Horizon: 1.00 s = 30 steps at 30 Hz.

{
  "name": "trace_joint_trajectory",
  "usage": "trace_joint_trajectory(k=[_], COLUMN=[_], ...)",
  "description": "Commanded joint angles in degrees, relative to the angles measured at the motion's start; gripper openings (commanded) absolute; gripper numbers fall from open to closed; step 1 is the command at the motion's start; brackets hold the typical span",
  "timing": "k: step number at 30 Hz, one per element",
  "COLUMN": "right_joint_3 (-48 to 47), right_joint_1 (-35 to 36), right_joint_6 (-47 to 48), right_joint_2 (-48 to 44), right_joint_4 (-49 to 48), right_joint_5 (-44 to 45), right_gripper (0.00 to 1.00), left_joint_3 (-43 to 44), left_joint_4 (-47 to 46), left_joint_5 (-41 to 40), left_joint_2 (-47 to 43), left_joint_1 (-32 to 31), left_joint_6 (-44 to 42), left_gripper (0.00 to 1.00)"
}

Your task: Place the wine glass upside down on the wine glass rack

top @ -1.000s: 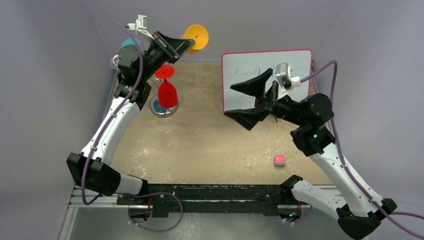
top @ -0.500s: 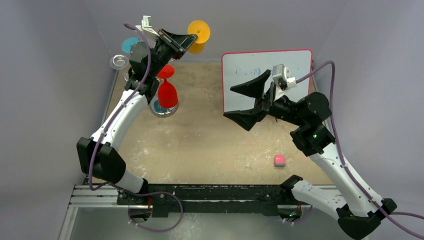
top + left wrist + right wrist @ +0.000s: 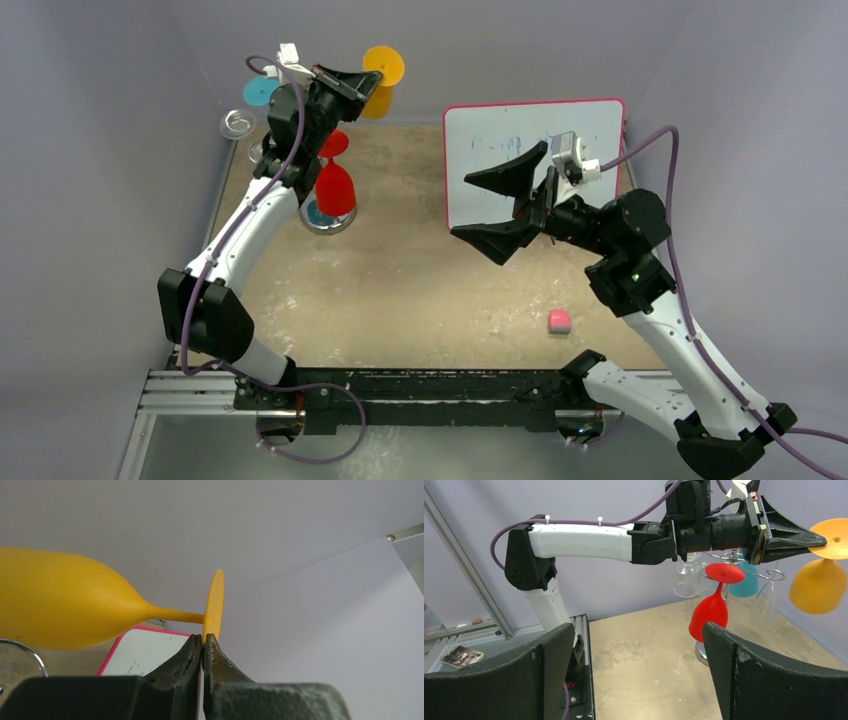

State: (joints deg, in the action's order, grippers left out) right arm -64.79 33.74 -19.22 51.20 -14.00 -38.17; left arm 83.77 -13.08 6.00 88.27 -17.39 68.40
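My left gripper (image 3: 372,84) is shut on the round foot of a yellow wine glass (image 3: 382,70), held upside down high at the back left; the glass also shows in the left wrist view (image 3: 65,600) and the right wrist view (image 3: 818,585). The wire wine glass rack (image 3: 744,562) stands just left of and below it, its shiny round base (image 3: 325,217) on the table. A red glass (image 3: 335,185), a teal glass (image 3: 260,92) and a clear glass (image 3: 687,575) hang on it upside down. My right gripper (image 3: 500,205) is open and empty over the whiteboard's left edge.
A white whiteboard with a pink rim (image 3: 590,150) lies at the back right. A small pink cube (image 3: 559,320) lies near the front right. The grey enclosure walls stand close behind the rack.
My left gripper has carried the yellow glass a little left and farther back, toward the rack. The right gripper has shifted slightly.
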Motion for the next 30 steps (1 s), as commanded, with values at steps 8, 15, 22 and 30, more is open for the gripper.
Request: trace_joint_trajectory(k=[8, 15, 22, 30], right_joint_3=[-2.35, -3.05, -2.93, -2.88], right_joint_1=[0.11, 0.10, 0.12, 0.17], right_joint_6=[0.63, 1.28, 1.15, 1.23], right_joint_2=[-1.54, -1.55, -1.88, -1.91], right_joint_4=[-1.71, -0.51, -0.87, -0.94], right_joint_5=[1.10, 0.92, 1.26, 1.28], right_gripper=[1.00, 1.00, 1.00, 1.00], left_joint_3=[0.65, 2.33, 0.67, -0.82], left_joint_4=[5.90, 11.29, 11.20, 11.82], left_joint_5=[-12.73, -17.28, -19.10, -22.11], left_joint_2=[-3.35, -2.93, -4.78, -7.48], left_joint_1=[-0.19, -0.12, -0.19, -0.14], left_joint_6=[3.09, 6.25, 7.01, 7.05], left_gripper=[0.00, 0.00, 0.00, 0.00])
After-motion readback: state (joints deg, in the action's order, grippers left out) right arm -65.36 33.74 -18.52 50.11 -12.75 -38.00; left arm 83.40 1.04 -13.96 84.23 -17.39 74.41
